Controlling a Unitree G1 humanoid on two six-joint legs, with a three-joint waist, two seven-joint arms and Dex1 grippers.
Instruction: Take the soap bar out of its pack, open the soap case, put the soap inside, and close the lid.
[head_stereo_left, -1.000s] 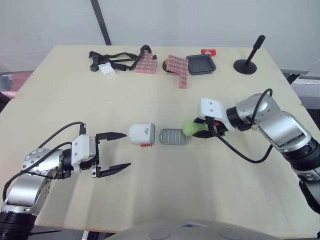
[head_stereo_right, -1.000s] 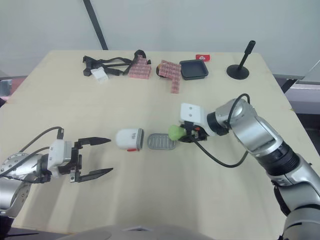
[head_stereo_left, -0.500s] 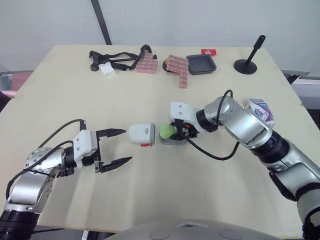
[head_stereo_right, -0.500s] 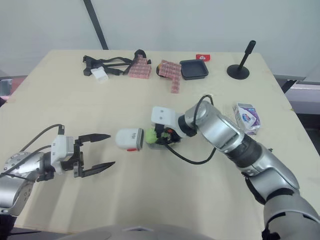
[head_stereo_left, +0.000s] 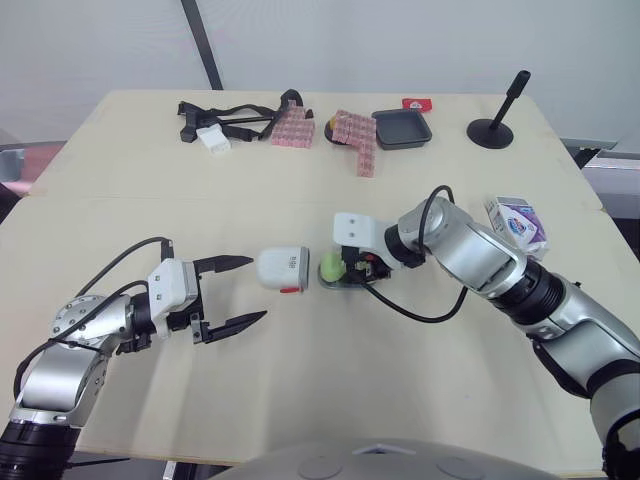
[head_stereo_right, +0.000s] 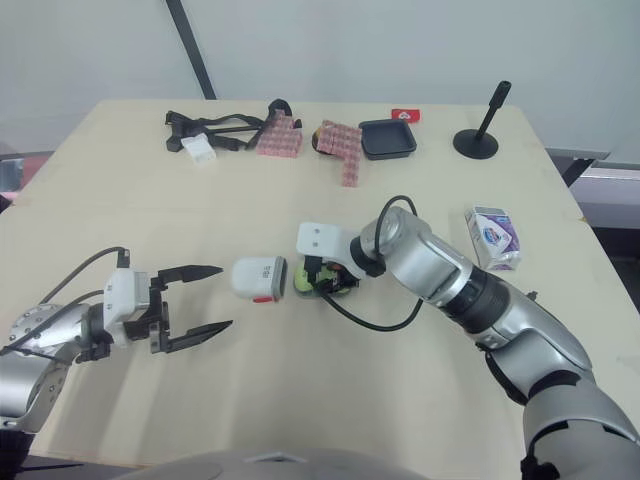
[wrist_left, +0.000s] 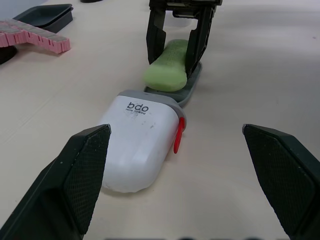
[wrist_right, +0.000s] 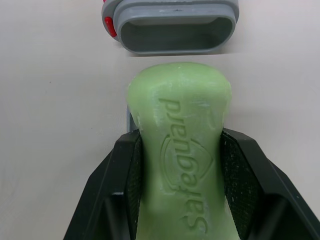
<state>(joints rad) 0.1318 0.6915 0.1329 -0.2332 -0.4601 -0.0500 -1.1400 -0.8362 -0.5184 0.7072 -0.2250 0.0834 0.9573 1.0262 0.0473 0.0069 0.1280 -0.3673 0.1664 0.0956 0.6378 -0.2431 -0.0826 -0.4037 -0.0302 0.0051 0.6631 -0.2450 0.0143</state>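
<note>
Since a second ago the right pincer (head_stereo_left: 338, 268) has carried the green soap bar (head_stereo_left: 329, 266) toward the robot's left, from beyond the far end of the grey tray (wrist_left: 194, 80) to a place over it. Its two black fingers (wrist_right: 131, 186) are clamped on the bar's long sides, with the word "Safeguard" facing up between them. The bar lies along the tray, and its free end points at the open mouth of the white case shell (head_stereo_left: 283, 268). That end stops just short of the shell's grey rim, so the soap is not yet inside. The shell lies on its side on the counter (head_stereo_left: 300, 390), in line with the tray, with a red latch (wrist_left: 179, 136) at its edge.

The left pincer (head_stereo_left: 257, 289) sits in much the same spot as before, on the shell's other side and a little nearer the robot. Its jaws are spread wide and hold nothing; the upper fingertip is near the shell's closed end but apart from it.

With the right arm swung across, the white and purple soap pack (head_stereo_left: 517, 220) now shows near the counter's right edge, well apart from the case. Along the far side lie black straps (head_stereo_left: 225, 122), pink blocks (head_stereo_left: 355, 135), a black dish (head_stereo_left: 402, 129) and a black stand (head_stereo_left: 492, 130).
</note>
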